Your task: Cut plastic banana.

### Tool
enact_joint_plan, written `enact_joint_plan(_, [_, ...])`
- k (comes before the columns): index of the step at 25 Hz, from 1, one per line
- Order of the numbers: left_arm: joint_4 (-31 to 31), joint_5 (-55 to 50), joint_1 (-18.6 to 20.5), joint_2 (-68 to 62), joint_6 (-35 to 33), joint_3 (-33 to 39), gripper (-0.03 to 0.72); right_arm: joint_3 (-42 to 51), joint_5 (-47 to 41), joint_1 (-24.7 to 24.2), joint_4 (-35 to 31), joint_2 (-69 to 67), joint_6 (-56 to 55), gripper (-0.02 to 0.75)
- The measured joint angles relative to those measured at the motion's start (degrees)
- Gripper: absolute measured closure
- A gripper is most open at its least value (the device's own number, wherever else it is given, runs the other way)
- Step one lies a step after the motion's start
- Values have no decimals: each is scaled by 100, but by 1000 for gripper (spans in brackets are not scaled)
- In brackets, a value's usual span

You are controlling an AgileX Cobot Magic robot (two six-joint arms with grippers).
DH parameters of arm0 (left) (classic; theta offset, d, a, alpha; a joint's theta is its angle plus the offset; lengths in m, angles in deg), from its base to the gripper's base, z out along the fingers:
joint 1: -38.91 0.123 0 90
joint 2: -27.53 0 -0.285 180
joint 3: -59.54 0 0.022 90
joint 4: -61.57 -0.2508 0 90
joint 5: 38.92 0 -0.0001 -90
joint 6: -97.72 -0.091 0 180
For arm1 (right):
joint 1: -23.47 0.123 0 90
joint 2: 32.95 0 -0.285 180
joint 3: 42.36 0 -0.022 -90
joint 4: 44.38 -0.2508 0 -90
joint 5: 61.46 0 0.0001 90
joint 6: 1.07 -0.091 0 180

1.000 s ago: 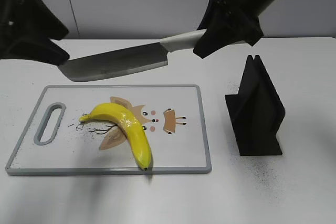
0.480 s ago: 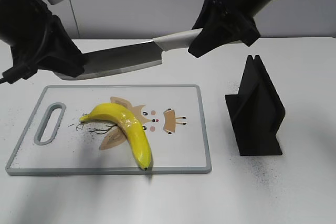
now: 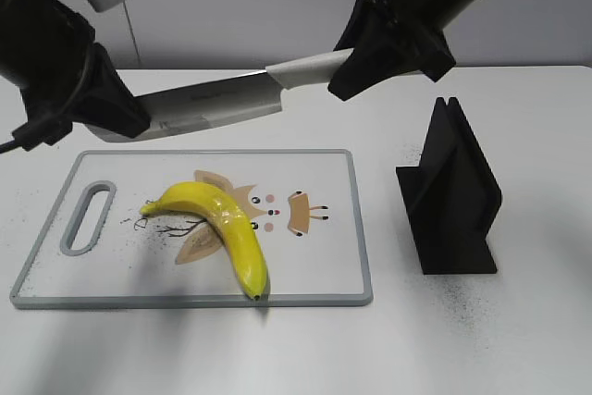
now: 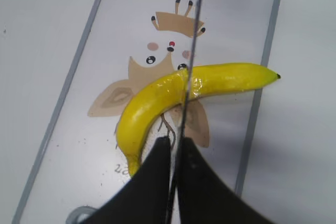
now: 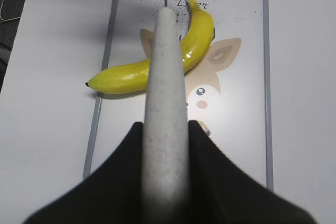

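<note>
A glossy bright-yellow curved plastic banana (image 3: 218,230) lies on a white rectangular cutting board with a grey rim (image 3: 351,228), its yellow stem end toward the board's handle slot and its dark tip just at the near edge. The board rests on a white desk (image 3: 518,339) and carries a tan cartoon print partly covered by the fruit.

Above the board's far edge hangs a large kitchen knife with a grey steel blade and pale speckled handle (image 3: 217,104), held level and clear of the banana. The black right gripper (image 3: 344,69) is closed around the handle; in the right wrist view its fingers (image 5: 126,150) press against both sides of the handle. The black left gripper (image 3: 139,122) is clamped on the blade's tip end; in the left wrist view its fingers (image 4: 157,156) pinch the thin edge-on blade, which lines up over the banana's middle.

A black slotted knife stand (image 3: 450,193) sits on the desk to the right of the board, apart from it.
</note>
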Motion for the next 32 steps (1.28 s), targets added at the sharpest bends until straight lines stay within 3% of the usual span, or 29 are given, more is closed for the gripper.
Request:
enact_joint_plan(4, [-767,374,-421,-30,946,287,684,131,38,130,443,-32,-450,573])
enact_joint_plan(8, [-1017,787,-721,-85,1265,628,684,405,205,297,911,-92,-679,572])
enact_joint_plan(17, [-1118,1126,-746,-465,1379,667,684,418,574,393,1237,-463,-826,568])
enact_joint_plan(24, [-971,1950,-746,-1523,1367,831,679,418,1079,400,1345,-1343,-825,561])
enact_joint_plan(32, [-827,1875,-740,-1749,1337,721,674,351,1114,368,1370,-1702,-825,546])
